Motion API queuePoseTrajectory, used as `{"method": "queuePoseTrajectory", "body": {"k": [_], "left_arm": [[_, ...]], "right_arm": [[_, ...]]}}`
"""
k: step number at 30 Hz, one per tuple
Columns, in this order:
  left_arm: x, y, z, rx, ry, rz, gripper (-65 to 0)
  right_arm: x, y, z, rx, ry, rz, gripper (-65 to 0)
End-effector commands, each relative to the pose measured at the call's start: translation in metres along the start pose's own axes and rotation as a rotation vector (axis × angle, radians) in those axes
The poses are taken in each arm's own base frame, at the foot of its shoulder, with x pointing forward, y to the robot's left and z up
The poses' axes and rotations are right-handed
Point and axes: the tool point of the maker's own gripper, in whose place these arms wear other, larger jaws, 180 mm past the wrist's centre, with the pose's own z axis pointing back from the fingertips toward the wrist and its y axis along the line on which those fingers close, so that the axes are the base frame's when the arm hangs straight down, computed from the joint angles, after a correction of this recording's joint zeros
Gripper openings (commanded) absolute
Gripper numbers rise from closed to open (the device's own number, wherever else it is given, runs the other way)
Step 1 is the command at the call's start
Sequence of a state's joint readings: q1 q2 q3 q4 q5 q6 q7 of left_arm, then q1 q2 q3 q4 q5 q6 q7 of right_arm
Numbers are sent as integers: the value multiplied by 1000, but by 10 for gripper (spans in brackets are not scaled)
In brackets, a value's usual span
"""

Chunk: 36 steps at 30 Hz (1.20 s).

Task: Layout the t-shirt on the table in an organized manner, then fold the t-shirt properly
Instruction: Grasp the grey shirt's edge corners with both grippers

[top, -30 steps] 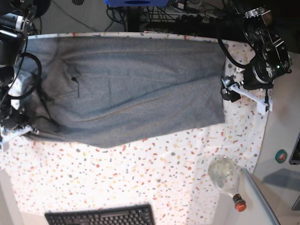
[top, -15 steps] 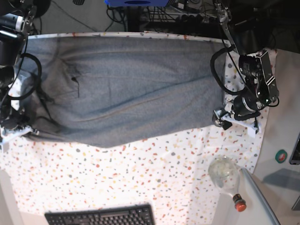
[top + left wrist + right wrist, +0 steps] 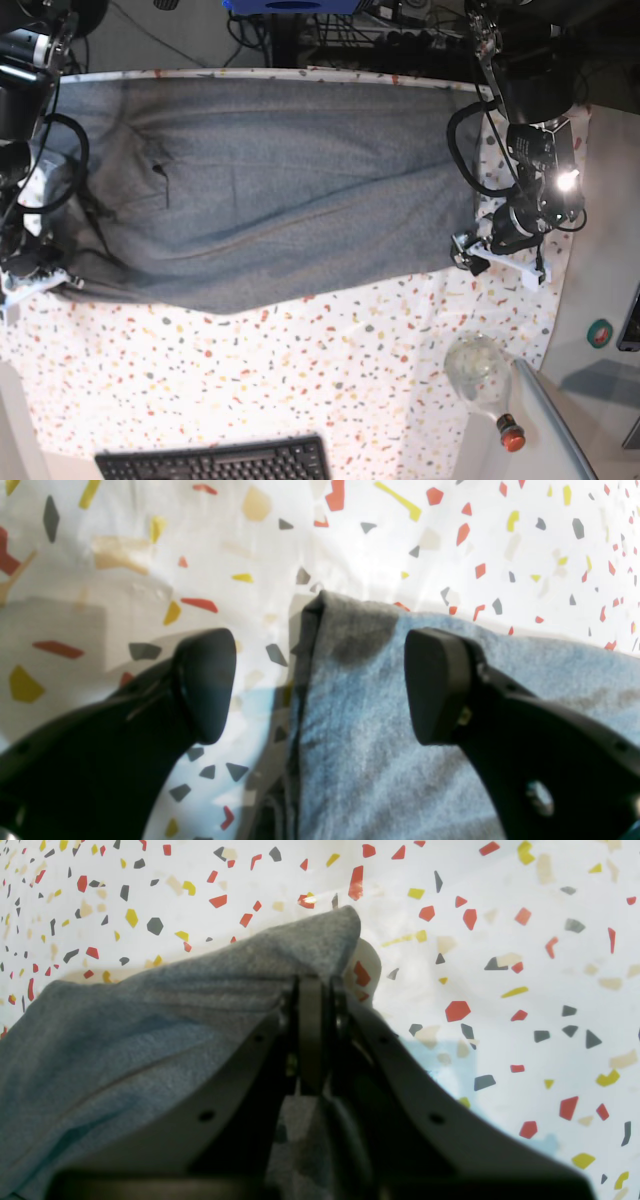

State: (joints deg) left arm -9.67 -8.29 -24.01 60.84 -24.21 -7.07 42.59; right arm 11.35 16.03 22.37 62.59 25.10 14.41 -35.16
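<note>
Left wrist view: the left gripper [image 3: 320, 685] stands with its jaws wide apart over a corner of the grey t-shirt [image 3: 400, 740]. One finger hangs above the bare speckled table [image 3: 150, 555], the other above the grey cloth, and the shirt's folded edge runs between them. White cloth flecked in red, yellow and grey lies ahead of the pincer

Right wrist view: the right gripper [image 3: 312, 990] has its jaws pressed together, clamped on a raised fold of the t-shirt [image 3: 150, 1030], which peaks just ahead of the tips and falls away to one side. Flecked table [image 3: 500, 965] fills the other side

Base view: the t-shirt [image 3: 270, 190] lies spread wide across the far half of the table [image 3: 300, 370], with the left gripper [image 3: 470, 255] at one near corner and the right gripper [image 3: 45, 280] at the opposite near corner. A black keyboard [image 3: 215, 460] sits at the near edge, a clear bottle with a red cap [image 3: 485, 385] lies on the near side of the left pincer, and dark cables [image 3: 350, 30] crowd the room behind the table
</note>
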Motion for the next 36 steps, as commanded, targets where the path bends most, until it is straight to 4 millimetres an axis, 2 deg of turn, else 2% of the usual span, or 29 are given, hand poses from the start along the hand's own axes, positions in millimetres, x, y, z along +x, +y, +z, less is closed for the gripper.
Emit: {"method": "queuePoseTrajectory", "body": {"k": [1, 8, 10, 11, 14, 16, 19, 23, 26, 27, 31, 33, 36], "left_arm": [[9, -7, 0, -20, -17, 2, -150], [9, -8, 0, -20, -17, 0, -150], [14, -12, -1, -27, -24, -4, -165], [12, -15, -2, -31, -17, -15, -191], [3, -22, -8, -39, 17, -47, -334], [5, -26, -10, -44, 5, -56, -415], [5, -23, -13, -39, -16, -38, -487], [-1, -19, -18, -32, 0, -19, -546], [4, -20, -17, -35, -19, -21, -640], [4, -20, -17, -34, -19, -22, -650], [25, -34, -17, -54, -53, -37, -650], [36, -39, -16, -63, -71, -39, -650], [62, -51, -10, -83, -125, -54, -650]], "right_arm": [[26, -1, 6, 2, -67, 16, -650], [27, -1, 6, 2, -69, 16, -650], [27, -1, 6, 2, -71, 16, -650], [27, -1, 6, 4, -70, 15, -650], [27, -1, 5, 4, -70, 15, -650], [27, -1, 5, 4, -70, 15, -650], [27, -1, 5, 4, -70, 15, -650], [26, -1, 5, 4, -68, 13, -650], [25, -1, 5, 3, -65, 13, -650], [24, -2, 5, 2, -63, 13, -650], [26, 1, 4, 7, -65, 19, -650], [25, 7, 2, 17, -56, 42, -650], [37, 23, -1, 40, -63, 90, -650]]}}
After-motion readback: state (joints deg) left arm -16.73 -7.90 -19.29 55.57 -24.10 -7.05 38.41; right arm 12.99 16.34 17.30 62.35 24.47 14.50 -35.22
